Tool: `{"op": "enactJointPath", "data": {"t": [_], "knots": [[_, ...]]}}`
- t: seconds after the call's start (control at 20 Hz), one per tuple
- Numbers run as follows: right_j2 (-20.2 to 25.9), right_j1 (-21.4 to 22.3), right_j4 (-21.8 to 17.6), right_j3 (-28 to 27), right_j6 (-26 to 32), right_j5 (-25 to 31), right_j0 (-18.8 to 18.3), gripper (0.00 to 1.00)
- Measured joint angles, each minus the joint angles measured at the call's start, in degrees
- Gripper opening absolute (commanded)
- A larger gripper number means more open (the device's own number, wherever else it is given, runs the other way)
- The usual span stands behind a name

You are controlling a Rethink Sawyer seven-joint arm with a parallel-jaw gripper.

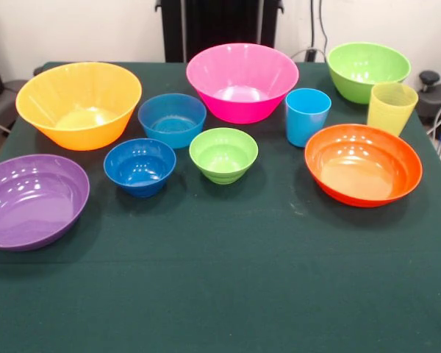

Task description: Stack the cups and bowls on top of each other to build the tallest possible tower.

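10 pieces spread separately on the green surface (220, 294), none stacked yet: 8 bowls, 2 cups. Light blue cup (307, 116) upright right of centre, just in front of the pink bowl (242, 81); yellow cup (391, 107) further right, beside the far green bowl (367, 70). Small dark blue bowl (140, 166), light blue bowl (172, 120) and lime bowl (223, 154) clustered mid-surface. Probably best to start from a wide, stable base, gripping 1 rim squarely and lowering centred. Arm and end effector out of view, so opening and hold unknown.

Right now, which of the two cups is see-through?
The yellow cup, by the orange bowl: translucent and ribbed. The blue cup beside it is solid.
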State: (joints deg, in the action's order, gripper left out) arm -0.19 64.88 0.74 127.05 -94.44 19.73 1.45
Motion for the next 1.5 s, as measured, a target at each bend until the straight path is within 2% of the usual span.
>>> {"op": "enactJointPath", "data": {"t": [0.45,0.95,1.2,1.5], "knots": [[0.0,-7.3,0.1,0.2,-6.3,-7.5,4.4,1.00],[0.0,-15.8,0.1,0.2,-12.2,-11.6,8.6,1.00],[0.0,-20.7,0.1,-0.2,-13.8,-14.0,10.5,1.00],[0.0,-25.4,0.3,-2.3,-14.8,-14.3,12.3,1.00]]}}
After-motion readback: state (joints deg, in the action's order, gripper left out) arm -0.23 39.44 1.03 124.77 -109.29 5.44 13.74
